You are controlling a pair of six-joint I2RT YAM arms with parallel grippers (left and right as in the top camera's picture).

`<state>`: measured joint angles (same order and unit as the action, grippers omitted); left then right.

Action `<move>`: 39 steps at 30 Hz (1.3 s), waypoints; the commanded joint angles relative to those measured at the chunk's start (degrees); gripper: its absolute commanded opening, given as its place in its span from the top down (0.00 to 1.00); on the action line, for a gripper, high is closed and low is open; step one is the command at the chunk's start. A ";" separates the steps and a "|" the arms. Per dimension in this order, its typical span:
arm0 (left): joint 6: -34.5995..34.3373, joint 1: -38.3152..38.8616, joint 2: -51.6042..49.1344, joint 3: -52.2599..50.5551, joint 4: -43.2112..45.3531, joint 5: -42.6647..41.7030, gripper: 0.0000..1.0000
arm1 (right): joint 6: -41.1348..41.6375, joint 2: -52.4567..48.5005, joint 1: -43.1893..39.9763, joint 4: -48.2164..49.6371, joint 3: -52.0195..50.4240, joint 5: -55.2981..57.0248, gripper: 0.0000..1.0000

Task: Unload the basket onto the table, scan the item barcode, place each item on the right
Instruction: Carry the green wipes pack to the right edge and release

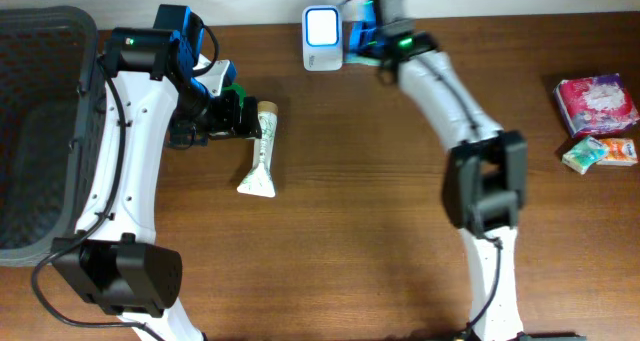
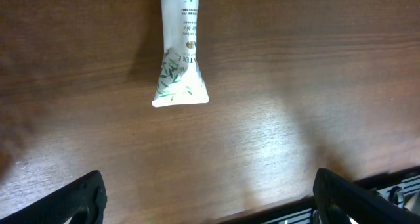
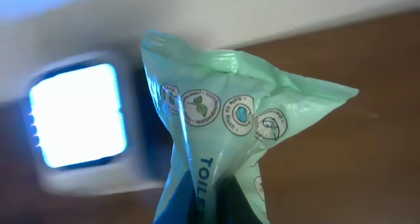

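Closest to the right wrist lens we see a green pack [image 3: 223,138], crinkled, its sealed top edge uppermost, with a row of round symbols printed below the seal. It narrows toward the bottom of the view, where it is pinched. The right gripper [image 1: 362,33] is closed tight on that lower end and holds the pack up off the table [image 1: 380,201].

Just behind the pack and to its left stands the scanner [image 3: 79,119], a pale box with a window glowing bright white. The scanner is blurred in this view, so we cannot tell whether the pack touches it. In the overhead view the scanner [image 1: 322,39] sits at the far edge of the table, and the right gripper is just beside it on its right. There the pack shows only as a green patch among the gripper parts.

The left gripper [image 1: 243,116] is spread as wide as it goes and holds nothing. In the left wrist view its dark fingers [image 2: 72,201] show at the two bottom corners, with bare wood between them. Past them lies a white tube [image 2: 180,46] with leaf print, flat on the table, its crimped end toward the lens. From overhead the tube [image 1: 262,151] lies lengthwise just beside the left gripper, cap end nearest it, and they do not touch.

A dark basket [image 1: 40,31] fills the left edge of the table. Well apart, at the right edge, a pink packet [image 1: 596,103] lies near a smaller green and orange one [image 1: 600,153].
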<state>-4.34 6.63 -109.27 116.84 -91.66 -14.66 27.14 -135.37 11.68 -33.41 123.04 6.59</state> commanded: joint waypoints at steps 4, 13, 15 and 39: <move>0.04 -0.02 0.87 0.09 0.09 -0.59 0.01 | 7.06 9.97 -19.43 -18.67 0.68 11.19 0.96; 0.04 -0.02 0.87 0.09 0.09 -0.59 0.01 | 6.78 9.20 -40.24 -32.63 0.66 14.91 0.96; 0.04 -0.02 0.87 0.09 0.09 -0.59 0.01 | 4.94 8.50 -43.08 -34.40 0.59 15.10 0.96; 0.04 -0.02 0.87 0.09 0.09 -0.59 0.01 | 2.97 8.81 -49.53 -34.86 -8.94 5.29 0.05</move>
<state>-4.34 6.63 -109.27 116.84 -91.64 -14.66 30.35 -128.14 -38.00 -67.94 113.34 15.92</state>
